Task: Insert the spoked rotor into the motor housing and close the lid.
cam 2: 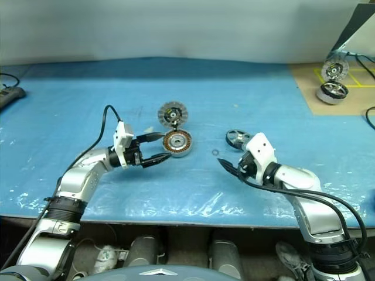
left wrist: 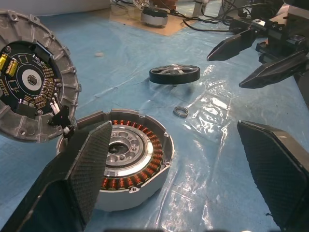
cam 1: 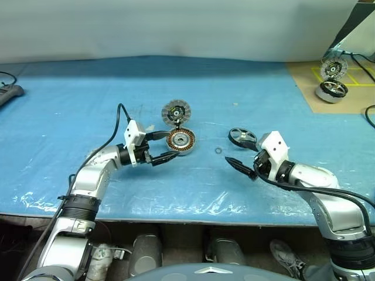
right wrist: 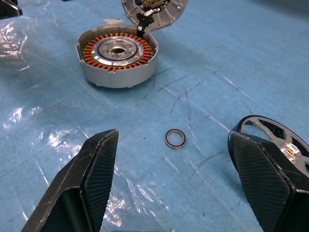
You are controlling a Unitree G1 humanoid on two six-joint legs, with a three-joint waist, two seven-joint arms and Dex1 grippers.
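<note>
The motor housing (cam 1: 180, 140) sits mid-table, its copper winding ring showing around a silver hub. Its hinged lid (cam 1: 176, 111) stands upright behind it, inner face towards me. The dark spoked rotor (cam 1: 242, 137) lies flat on the blue sheet to the housing's right. My left gripper (cam 1: 166, 146) is open and level just left of the housing, one finger (left wrist: 82, 179) close to its wall, nothing held. My right gripper (cam 1: 239, 154) is open and empty, low over the sheet beside the rotor, whose rim (right wrist: 270, 133) shows behind one finger.
A tiny metal washer ring (cam 1: 218, 151) lies between housing and rotor. A second hinged motor (cam 1: 332, 88) stands on a brown board (cam 1: 310, 88) at the back right. A dark device (cam 1: 9, 92) sits at the far left. The table's front edge (cam 1: 176, 213) runs below both arms.
</note>
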